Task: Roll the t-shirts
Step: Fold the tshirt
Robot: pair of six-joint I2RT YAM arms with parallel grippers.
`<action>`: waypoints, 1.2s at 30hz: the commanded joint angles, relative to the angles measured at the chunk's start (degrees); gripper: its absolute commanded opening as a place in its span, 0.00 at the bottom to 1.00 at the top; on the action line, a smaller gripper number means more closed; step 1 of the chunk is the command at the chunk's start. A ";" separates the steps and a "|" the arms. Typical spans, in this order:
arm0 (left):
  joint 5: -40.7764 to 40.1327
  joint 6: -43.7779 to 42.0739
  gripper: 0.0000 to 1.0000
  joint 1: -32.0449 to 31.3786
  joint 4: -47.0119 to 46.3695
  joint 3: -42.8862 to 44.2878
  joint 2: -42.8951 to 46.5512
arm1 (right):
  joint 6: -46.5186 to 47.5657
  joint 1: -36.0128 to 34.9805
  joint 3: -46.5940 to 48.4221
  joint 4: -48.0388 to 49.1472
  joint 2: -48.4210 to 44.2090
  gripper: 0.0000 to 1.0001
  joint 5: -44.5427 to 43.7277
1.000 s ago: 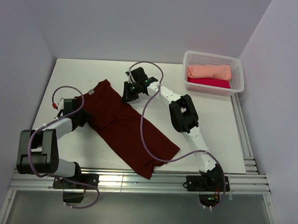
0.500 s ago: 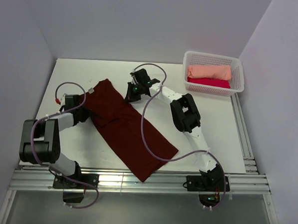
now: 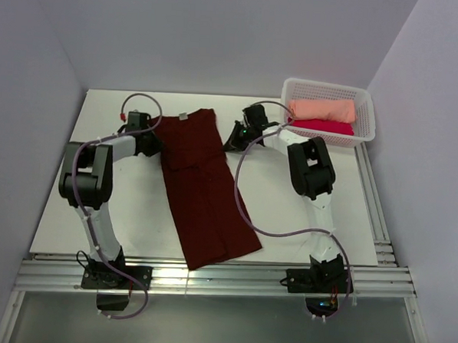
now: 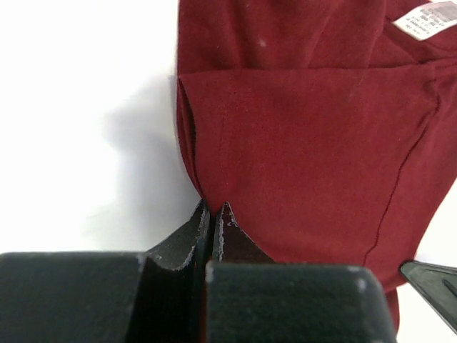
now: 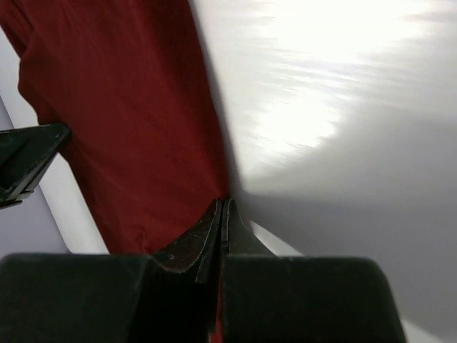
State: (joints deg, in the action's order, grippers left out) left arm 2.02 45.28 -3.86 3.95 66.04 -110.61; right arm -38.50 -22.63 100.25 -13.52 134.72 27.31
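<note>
We show both arms extended far forward from their bases. The left arm (image 3: 86,181) runs out to a bent elbow, and its forearm turns inward. The left tool (image 4: 213,216) has its jaws pressed together on an edge of the maroon t-shirt (image 4: 307,143). The right arm (image 3: 312,170) mirrors this pose, and the right tool (image 5: 222,213) is likewise pinched tight on the opposite edge.

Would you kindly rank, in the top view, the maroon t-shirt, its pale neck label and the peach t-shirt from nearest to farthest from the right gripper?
1. Maroon t-shirt: the right gripper is shut on its right edge.
2. Neck label: at the shirt's far edge, to the gripper's left.
3. Peach t-shirt: rolled in the basket, far right.
</note>
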 commanded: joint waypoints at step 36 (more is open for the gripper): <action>-1.49 -12.40 0.79 -7.30 19.87 33.98 -16.49 | -1.49 7.60 -1.98 -4.59 -9.11 0.51 -12.19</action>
State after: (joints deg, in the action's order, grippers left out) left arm 4.73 34.39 -11.49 19.42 102.37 -131.00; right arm -41.87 -15.59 98.59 -16.78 130.82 16.93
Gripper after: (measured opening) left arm 0.746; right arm 0.494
